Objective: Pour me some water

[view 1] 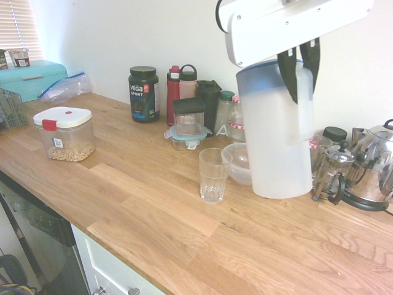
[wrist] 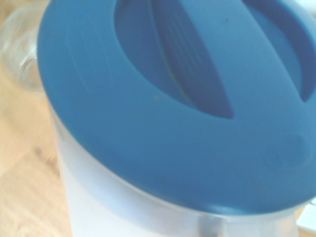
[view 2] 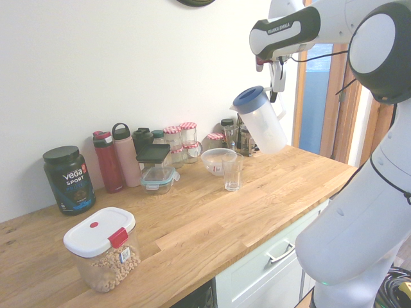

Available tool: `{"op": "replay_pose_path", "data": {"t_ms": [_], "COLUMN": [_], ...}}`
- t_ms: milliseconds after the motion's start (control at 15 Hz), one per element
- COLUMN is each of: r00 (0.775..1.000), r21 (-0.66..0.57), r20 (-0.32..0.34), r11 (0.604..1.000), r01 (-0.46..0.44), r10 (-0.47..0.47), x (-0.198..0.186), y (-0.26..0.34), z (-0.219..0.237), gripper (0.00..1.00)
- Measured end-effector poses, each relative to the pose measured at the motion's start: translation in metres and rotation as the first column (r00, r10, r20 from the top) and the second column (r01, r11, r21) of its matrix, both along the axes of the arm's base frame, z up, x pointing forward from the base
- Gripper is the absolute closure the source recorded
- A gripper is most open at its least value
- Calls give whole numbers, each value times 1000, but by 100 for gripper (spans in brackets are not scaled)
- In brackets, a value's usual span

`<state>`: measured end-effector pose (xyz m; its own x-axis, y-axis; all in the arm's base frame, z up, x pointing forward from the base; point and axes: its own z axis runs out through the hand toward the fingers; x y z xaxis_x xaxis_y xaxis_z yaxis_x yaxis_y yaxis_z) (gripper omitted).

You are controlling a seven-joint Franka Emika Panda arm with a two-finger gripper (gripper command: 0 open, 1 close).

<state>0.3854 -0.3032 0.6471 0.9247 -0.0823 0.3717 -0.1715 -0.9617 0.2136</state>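
One jug (view 2: 259,120), one glass (view 2: 232,172)

Home kitchen | long wooden counter (view 1: 153,209) over white drawers (view 2: 270,269), against a white wall | crowded with drink bottles (view 2: 109,160), a protein tub (view 1: 143,93), cereal box (view 2: 103,253), jam jars (view 2: 180,141), steel kettle (view 1: 374,166), French press (view 1: 331,175), teal bread bin (view 1: 31,77).

Cereal box (view 1: 64,133), protein tub (view 1: 143,93)
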Motion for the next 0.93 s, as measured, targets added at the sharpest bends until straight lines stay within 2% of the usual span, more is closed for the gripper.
{"op": "replay_pose_path", "data": {"t_ms": [200,400,667,933], "r00": [986,948,864,756], "r21": [78,147,240,309], "r20": [29,65,139,236], "r11": [984,942,863,784], "r01": [159,300,445,537], "r10": [-161,-312,-484,-611], "x": [-22,-44,-82,-125], "y": [-27,-25,15,76], "z": [-22,-37,-49,-41], "gripper": [100,100,100,100]}}
